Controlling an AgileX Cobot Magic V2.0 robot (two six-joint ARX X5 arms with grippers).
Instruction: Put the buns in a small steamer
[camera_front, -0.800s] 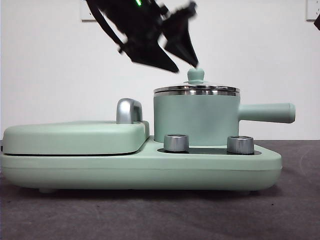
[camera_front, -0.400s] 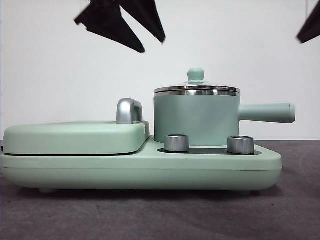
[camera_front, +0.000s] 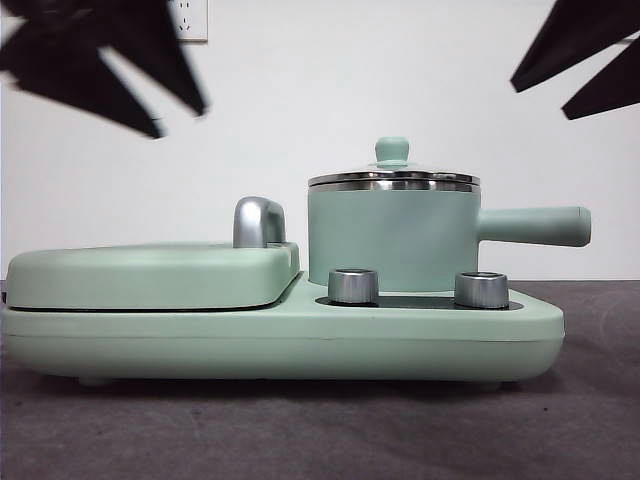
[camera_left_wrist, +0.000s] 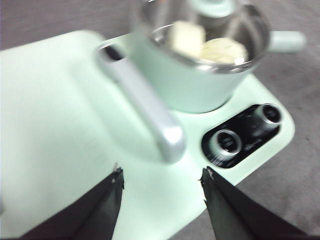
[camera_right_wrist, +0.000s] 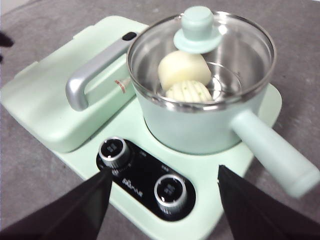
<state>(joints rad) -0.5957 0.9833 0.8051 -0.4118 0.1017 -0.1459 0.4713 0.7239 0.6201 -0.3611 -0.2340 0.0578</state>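
Sitting inside the small steamer, both buns touched: smooth bun and ridged bun, under the glass lid. Steamer sat on the mint cooker base beside the closed griddle. Left claw and right claw were both partly open, empty, above the worktop.

A flat mint-green griddle is seen closed on a mint-green appliance base, which is set on a dark grey table. A chrome handle is mounted at the griddle's edge. Two steel knobs are set in a black panel beside the griddle.
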